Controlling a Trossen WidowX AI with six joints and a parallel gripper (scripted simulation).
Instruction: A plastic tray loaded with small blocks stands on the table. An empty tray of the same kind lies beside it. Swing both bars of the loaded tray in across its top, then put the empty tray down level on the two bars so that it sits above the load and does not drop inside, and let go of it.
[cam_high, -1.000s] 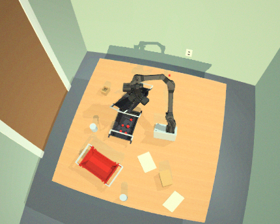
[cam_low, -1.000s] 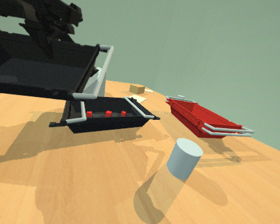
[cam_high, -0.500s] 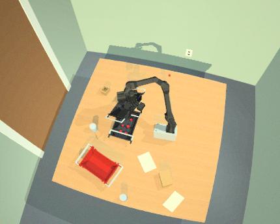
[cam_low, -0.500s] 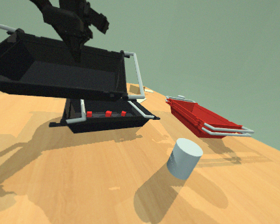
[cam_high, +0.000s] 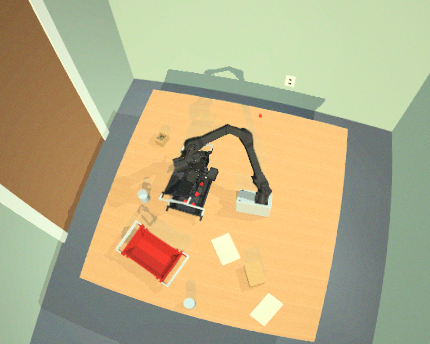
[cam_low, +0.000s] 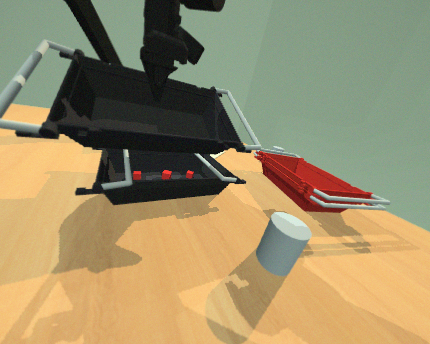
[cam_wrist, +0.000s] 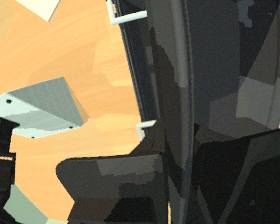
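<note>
The loaded black tray (cam_low: 165, 194) (cam_wrist: 134, 70) stands on the table with small red blocks (cam_low: 166, 174) (cam_high: 197, 194) inside. Its two wire bars, one at left (cam_low: 128, 167) and one at right (cam_low: 212, 167), lie in across its top. My gripper (cam_low: 158, 92) is shut on a long side wall of the empty black tray (cam_low: 155, 120) (cam_wrist: 175, 75). This tray hangs above the loaded one, apart from it in the exterior view, and looks somewhat tilted there. Its own bars stick out past its ends. Part of the loaded tray is hidden beneath it in the top view.
A red tray (cam_high: 154, 252) (cam_low: 320, 177) with bars swung out stands nearby. A pale cylinder (cam_high: 143, 195) (cam_low: 284, 245) stands close to the black trays, another cylinder (cam_high: 189, 303) near the table edge. A tan block (cam_high: 254, 273), papers (cam_high: 225, 248) and the pale arm base (cam_high: 254, 207) (cam_wrist: 45, 110) are also there.
</note>
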